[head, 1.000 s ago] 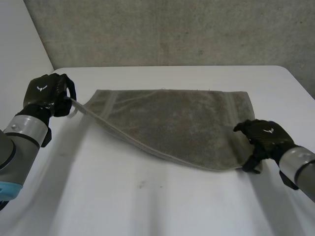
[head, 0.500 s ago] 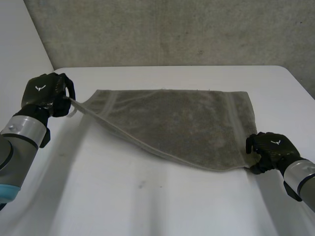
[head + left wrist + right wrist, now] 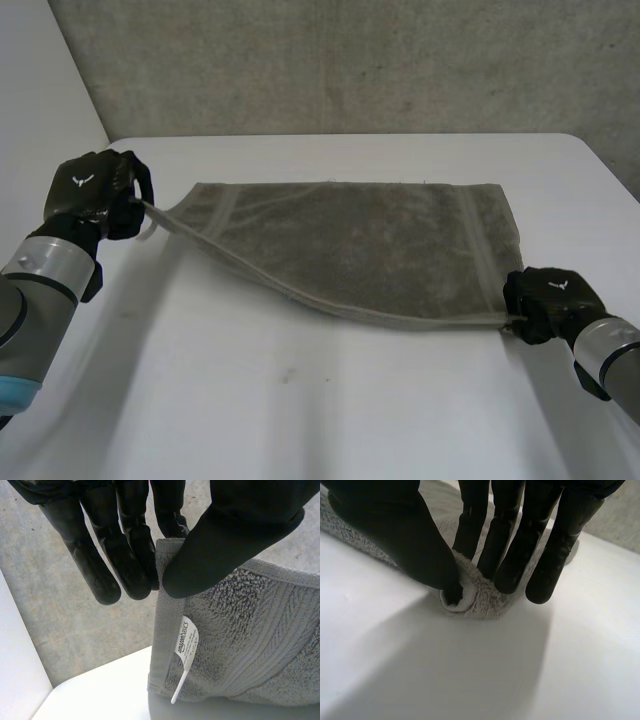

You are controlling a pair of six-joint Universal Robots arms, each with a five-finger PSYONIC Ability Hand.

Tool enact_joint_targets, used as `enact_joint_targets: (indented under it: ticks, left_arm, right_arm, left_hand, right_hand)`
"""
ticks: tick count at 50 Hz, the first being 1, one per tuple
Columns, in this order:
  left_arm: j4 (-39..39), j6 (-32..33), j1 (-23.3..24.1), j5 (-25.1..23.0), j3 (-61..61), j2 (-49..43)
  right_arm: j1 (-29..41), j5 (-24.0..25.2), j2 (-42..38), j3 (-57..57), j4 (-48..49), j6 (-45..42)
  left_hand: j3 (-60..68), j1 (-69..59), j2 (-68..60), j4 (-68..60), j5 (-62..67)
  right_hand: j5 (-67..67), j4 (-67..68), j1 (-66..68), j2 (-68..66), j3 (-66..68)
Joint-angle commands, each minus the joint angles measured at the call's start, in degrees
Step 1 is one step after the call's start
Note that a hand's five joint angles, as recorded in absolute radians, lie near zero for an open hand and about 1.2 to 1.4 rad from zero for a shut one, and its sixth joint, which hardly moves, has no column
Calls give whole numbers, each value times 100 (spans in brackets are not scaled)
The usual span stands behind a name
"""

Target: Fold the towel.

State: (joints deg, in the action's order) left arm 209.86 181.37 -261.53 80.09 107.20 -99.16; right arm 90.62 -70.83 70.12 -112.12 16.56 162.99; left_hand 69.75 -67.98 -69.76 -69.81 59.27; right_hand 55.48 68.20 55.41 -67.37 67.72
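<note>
A grey towel [image 3: 360, 245] lies spread on the white table [image 3: 300, 410], its near edge lifted off the surface. My left hand [image 3: 92, 190] holds the towel's near left corner up in the air, thumb and fingers pinching it. In the left wrist view the towel [image 3: 250, 630] hangs from my left hand [image 3: 235, 535], a white label [image 3: 184, 645] dangling from its hem. My right hand [image 3: 548, 300] pinches the near right corner at the table. In the right wrist view my right hand [image 3: 420, 545] has the bunched corner of the towel [image 3: 475, 592] between thumb and fingers.
A grey wall [image 3: 350, 60] rises behind the table's far edge. The towel's far edge lies flat near the back of the table. Bare white tabletop stretches in front of the towel towards me.
My right hand has closed from open fingers onto the towel's near right corner. The near edge now hangs slack between both hands. The left hand has stayed put.
</note>
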Motion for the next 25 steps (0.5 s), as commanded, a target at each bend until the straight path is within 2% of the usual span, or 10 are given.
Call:
enact_joint_targets:
  ticks: [1,6,8,9,11,12,13,15,19,25]
  left_arm:
    - [-323,3,-3,-2,91,380]
    - [-885,12,-12,-169,196,995]
    - [-1480,21,-99,-414,345,1442]
    - [-1483,21,-100,-415,345,1444]
    - [-1870,47,-223,-591,416,1663]
    - [-2252,99,-345,-808,468,1855]
    - [-2613,178,-433,-1019,538,2022]
    - [-2895,249,-512,-1248,591,2146]
    - [-3258,460,-548,-1618,784,2296]
    - [-3118,636,-601,-1637,846,2200]
  right_arm:
    - [0,70,661,103,-153,-233]
    - [18,61,1408,375,-1304,-1340]
    - [-9,52,1749,681,-2633,-2477]
    - [-9,52,1751,683,-2640,-2483]
    - [-183,-44,1952,945,-4013,-3768]
    - [-185,-45,1953,947,-4020,-3775]
    - [-333,-105,2057,1025,-4594,-4349]
    - [-456,-141,2189,1156,-5018,-4746]
    - [-519,-159,2322,1534,-5022,-4777]
    - [-519,-150,2155,1597,-4723,-4838]
  left_hand:
    - [1025,-1202,-1024,-1019,1073]
    - [1025,-1202,-1024,-1019,1073]
    - [1025,-1202,-1024,-1019,1073]
    - [1025,-1202,-1024,-1019,1073]
    - [1025,-1202,-1024,-1019,1073]
    - [1025,-1202,-1024,-1019,1073]
    - [1025,-1202,-1024,-1019,1073]
    - [1025,-1202,-1024,-1019,1073]
    - [1025,-1202,-1024,-1019,1073]
    - [1025,-1202,-1024,-1019,1073]
  right_hand:
    - [1452,1180,2459,-1263,1228]
    - [1452,1180,2459,-1263,1228]
    - [1452,1180,2459,-1263,1228]
    - [1452,1180,2459,-1263,1228]
    - [1452,1180,2459,-1263,1228]
    - [1452,1180,2459,-1263,1228]
    - [1452,1180,2459,-1263,1228]
    - [1452,1180,2459,-1263,1228]
    - [1452,1180,2459,-1263,1228]
    - [1452,1180,2459,-1263,1228]
